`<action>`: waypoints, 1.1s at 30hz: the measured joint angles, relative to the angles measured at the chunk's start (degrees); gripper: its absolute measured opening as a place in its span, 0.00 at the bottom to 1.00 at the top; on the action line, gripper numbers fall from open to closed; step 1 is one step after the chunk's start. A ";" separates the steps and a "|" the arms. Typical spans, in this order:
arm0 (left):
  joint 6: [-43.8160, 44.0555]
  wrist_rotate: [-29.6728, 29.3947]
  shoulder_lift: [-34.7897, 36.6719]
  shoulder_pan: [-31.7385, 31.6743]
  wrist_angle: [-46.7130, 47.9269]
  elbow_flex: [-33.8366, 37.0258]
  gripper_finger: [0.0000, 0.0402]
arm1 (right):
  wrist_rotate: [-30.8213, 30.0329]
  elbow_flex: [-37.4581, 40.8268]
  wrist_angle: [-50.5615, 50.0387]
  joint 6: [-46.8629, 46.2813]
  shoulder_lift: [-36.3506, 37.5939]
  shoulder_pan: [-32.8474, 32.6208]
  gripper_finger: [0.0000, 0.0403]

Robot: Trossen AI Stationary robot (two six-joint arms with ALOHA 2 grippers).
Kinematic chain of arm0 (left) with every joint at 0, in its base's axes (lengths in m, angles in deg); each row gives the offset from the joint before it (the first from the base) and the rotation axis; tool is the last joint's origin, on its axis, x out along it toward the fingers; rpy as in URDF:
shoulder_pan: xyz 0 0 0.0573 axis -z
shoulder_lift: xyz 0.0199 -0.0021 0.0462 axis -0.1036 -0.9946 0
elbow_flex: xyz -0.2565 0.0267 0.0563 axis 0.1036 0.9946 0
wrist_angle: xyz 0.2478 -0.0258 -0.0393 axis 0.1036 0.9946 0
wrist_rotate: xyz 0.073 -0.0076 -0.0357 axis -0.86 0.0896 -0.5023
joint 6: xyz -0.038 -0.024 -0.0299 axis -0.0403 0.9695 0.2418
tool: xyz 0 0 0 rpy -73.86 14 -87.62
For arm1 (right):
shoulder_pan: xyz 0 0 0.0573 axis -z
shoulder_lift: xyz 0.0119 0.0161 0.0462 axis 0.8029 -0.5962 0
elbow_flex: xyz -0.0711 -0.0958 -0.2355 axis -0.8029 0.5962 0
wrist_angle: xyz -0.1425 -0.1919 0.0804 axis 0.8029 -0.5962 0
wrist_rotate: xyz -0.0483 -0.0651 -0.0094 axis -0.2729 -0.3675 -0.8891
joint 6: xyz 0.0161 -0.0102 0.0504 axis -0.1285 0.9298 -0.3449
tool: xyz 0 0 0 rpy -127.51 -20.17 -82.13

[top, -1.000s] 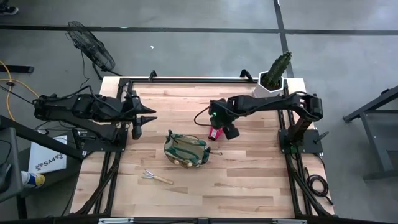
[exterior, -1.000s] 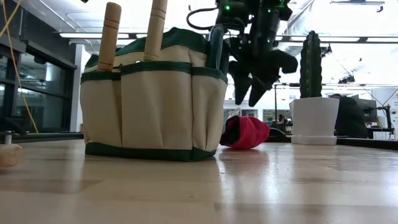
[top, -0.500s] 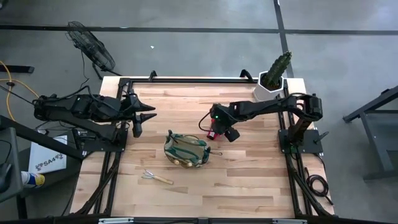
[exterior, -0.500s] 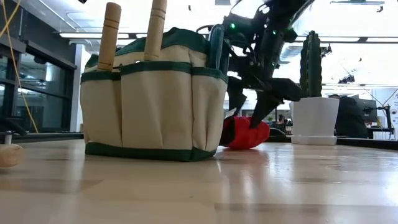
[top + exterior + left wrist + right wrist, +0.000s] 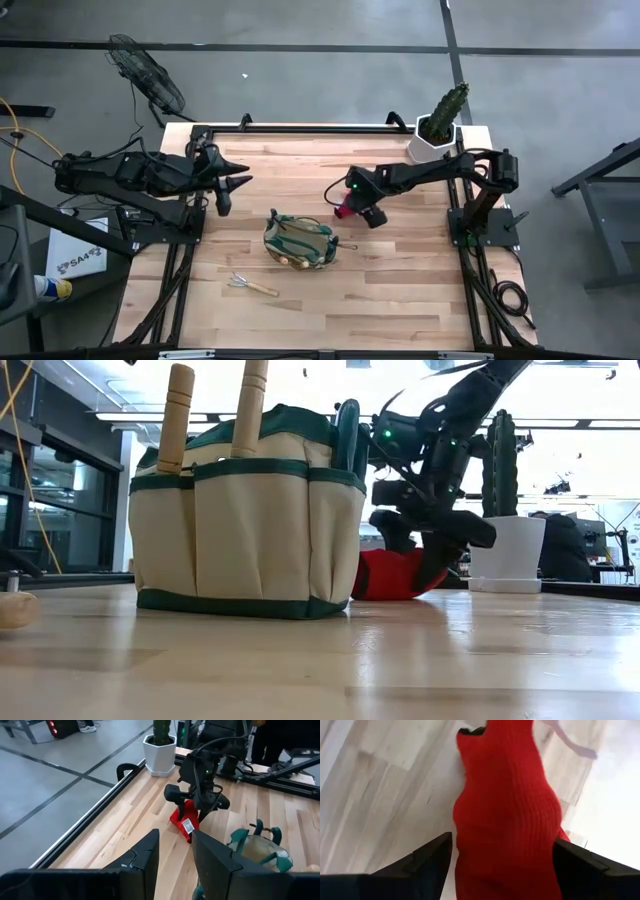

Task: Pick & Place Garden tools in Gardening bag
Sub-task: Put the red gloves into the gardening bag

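Observation:
The red glove [image 5: 505,810] lies flat on the table just right of the gardening bag [image 5: 298,240]. My right gripper [image 5: 502,840] is open and points steeply down over the glove, one finger on either side of it [image 5: 410,565]. The tan bag with green trim stands upright, with two wooden handles [image 5: 178,415] and dark shear grips [image 5: 347,435] sticking up from it. A wooden-handled hand rake [image 5: 250,285] lies on the table near the bag's front left. My left gripper [image 5: 235,195] hovers open and empty at the table's left.
A green cactus in a white hexagonal pot [image 5: 440,120] stands at the table's far right corner. A dark fan [image 5: 145,75] sits on the floor beyond the far left corner. Bare wood lies at the table's near right [image 5: 400,290].
My right gripper has come down from above the bag's right side onto the red glove, staying open; its fingers now stand on either side of the glove near the table.

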 joint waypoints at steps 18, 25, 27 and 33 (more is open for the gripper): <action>2.62 -1.30 -0.02 0.00 0.00 -0.02 0.28 | 6.32 -0.28 0.58 -45.02 0.34 -1.25 0.21; 2.39 -1.25 -0.02 0.00 0.05 -0.07 0.28 | 15.00 -0.28 0.30 -61.14 1.50 -1.82 0.08; 2.06 -1.26 -0.02 0.00 0.23 -0.07 0.28 | 14.65 -0.28 0.13 -63.47 3.24 -2.51 0.08; -0.61 -1.71 -0.02 0.00 0.63 -0.07 0.28 | 9.36 -0.28 -3.05 -71.49 11.39 -3.22 0.08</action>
